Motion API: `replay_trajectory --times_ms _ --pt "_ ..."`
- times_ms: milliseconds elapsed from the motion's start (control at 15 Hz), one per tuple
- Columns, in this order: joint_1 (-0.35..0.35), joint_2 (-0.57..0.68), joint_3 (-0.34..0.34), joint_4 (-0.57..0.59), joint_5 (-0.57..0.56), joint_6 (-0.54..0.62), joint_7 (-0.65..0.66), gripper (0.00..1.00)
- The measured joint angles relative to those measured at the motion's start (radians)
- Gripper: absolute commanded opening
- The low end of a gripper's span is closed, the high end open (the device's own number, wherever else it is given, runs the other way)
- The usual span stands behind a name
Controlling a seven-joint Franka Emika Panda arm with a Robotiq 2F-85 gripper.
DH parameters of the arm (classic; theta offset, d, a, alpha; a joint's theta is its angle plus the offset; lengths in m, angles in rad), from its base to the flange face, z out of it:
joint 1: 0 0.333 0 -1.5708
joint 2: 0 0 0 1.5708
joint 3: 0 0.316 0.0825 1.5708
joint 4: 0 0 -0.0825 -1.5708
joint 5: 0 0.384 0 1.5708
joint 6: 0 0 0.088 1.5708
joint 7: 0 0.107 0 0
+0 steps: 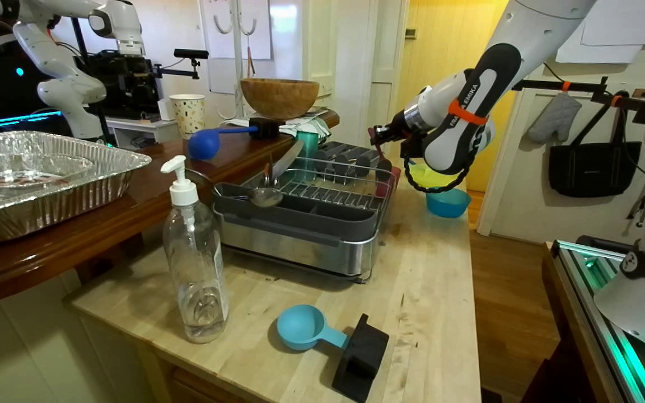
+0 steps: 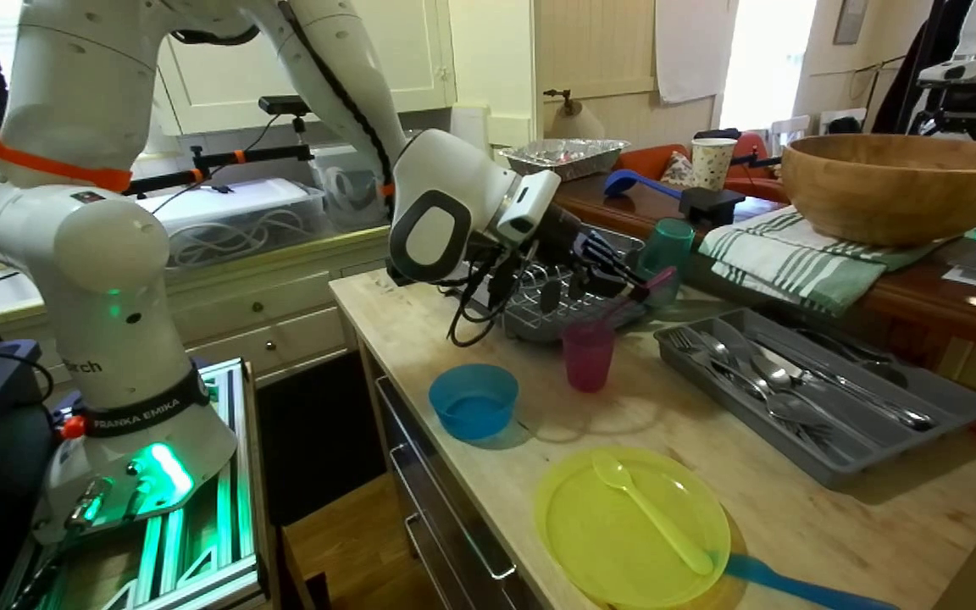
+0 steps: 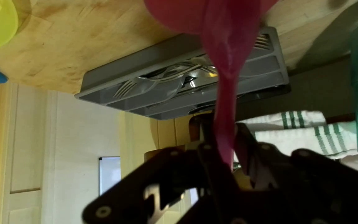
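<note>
Gripper (image 3: 225, 133) foremost, jaws pinching pink spoon (image 3: 227, 81); spoon's lower end at mouth of pink cup (image 2: 587, 364), unclear whether inside. Cup beside dish rack (image 1: 300, 251). Along drawer-side edge of counter (image 2: 861, 534): blue bowl (image 2: 474, 411), then yellow plate (image 2: 585, 529) bearing yellow spoon (image 2: 657, 518). Grey cutlery tray (image 3: 135, 62) toward counter's opposite edge, below striped towel (image 2: 793, 263).
</note>
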Motion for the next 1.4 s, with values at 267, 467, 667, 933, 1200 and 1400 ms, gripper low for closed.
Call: replay_trajectory --times_ms 267,467,667,933,1200,1400 --pt "-0.011 0.012 0.0 0.009 0.0 0.0 0.0 0.17" --pt "-0.015 0.017 0.0 0.012 0.0 0.0 0.0 0.54" --pt "-0.015 0.017 0.0 0.012 0.0 0.0 0.0 0.76" --pt "-0.015 0.017 0.0 0.012 0.0 0.0 0.0 1.0" --pt "-0.015 0.017 -0.001 0.012 0.0 0.0 0.0 1.0" --pt "-0.014 0.016 -0.006 0.015 0.0 -0.005 0.0 1.0"
